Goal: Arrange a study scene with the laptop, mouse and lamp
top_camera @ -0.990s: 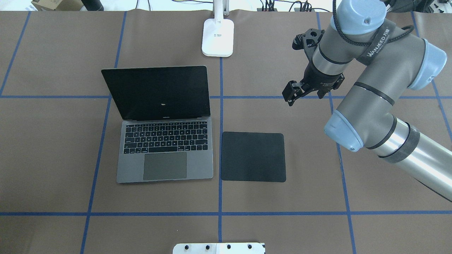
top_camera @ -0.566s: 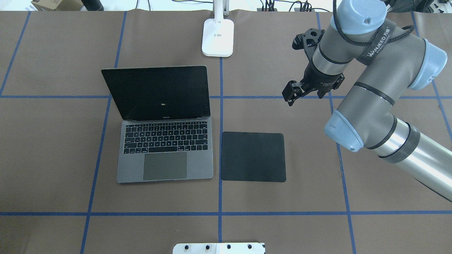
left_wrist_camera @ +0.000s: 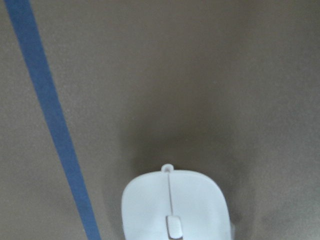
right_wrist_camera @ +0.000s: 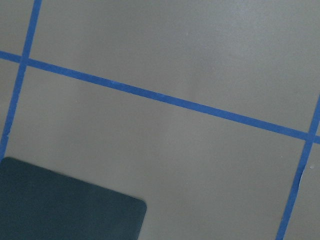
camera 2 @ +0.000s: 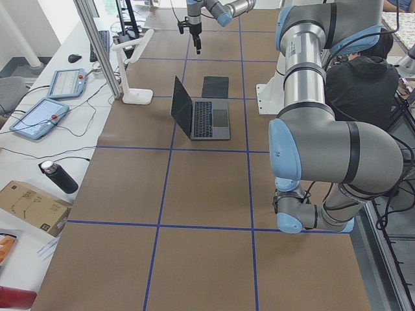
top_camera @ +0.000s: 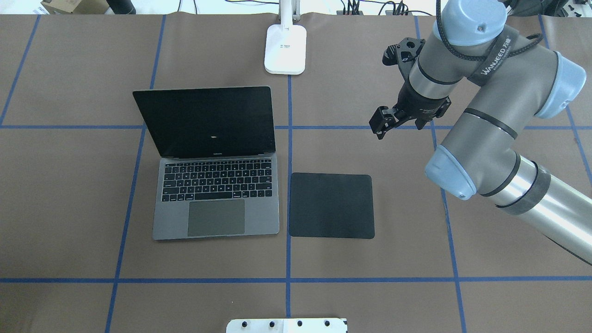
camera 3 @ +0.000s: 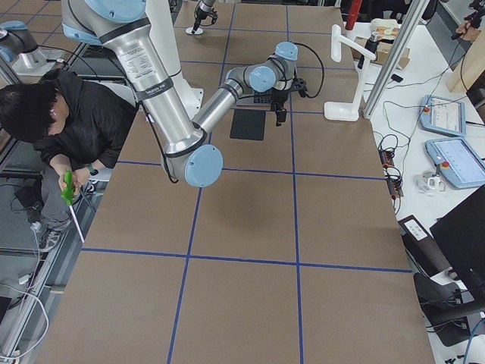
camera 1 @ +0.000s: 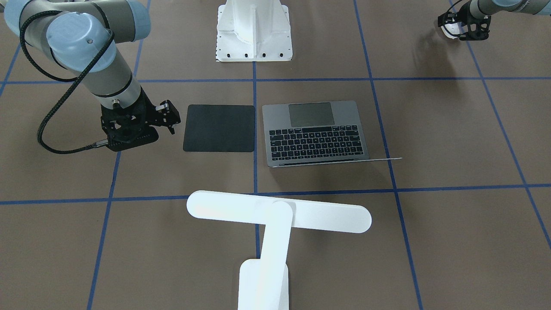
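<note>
I'd say the mouse point(left_wrist_camera: 172, 207) is the step in hand: the left gripper point(camera 1: 458, 26) looks to have its jaws just starting to close round it, still on the table, well out to the robot's left of the laptop point(top_camera: 217, 203). The right gripper point(top_camera: 380, 125) hangs off the laptop's other side, jaws apparently parted and empty. Next, the mouse needs carrying over and setting flat on the black mouse pad point(top_camera: 331, 206) just beside the laptop.

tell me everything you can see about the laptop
The laptop is slim grey metal with black keys and a large grey trackpad. It lies open on the brown table, screen dark and tilted back, trackpad toward the robot. A black mat lies close by on the robot's right side, not touching.
</note>
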`<state>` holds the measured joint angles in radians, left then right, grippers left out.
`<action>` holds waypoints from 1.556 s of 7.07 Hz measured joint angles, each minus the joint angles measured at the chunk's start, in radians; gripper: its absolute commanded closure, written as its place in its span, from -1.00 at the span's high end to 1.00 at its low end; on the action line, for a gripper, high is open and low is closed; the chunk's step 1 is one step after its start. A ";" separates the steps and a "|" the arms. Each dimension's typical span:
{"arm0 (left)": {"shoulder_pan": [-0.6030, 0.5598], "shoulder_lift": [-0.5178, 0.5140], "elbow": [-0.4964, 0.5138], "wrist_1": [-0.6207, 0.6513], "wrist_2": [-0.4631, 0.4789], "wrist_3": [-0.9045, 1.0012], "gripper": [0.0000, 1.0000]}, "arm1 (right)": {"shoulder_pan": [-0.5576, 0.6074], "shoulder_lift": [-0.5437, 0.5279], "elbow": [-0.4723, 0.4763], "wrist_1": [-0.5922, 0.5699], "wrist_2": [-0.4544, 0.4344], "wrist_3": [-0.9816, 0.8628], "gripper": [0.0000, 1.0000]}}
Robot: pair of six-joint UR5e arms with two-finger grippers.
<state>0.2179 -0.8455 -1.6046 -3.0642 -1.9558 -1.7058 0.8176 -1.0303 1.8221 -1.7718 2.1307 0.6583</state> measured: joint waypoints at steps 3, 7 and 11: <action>0.021 -0.008 0.001 -0.008 0.001 -0.037 0.56 | 0.000 0.001 0.007 0.000 0.001 0.000 0.98; 0.025 -0.005 0.003 -0.024 0.002 -0.060 0.01 | 0.000 0.002 0.014 0.000 0.000 0.000 0.98; 0.018 0.052 -0.011 -0.159 0.000 -0.102 -0.03 | 0.001 0.001 0.026 0.000 0.002 0.000 0.98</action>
<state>0.2357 -0.7937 -1.6161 -3.2231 -1.9560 -1.8075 0.8189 -1.0291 1.8483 -1.7717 2.1332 0.6581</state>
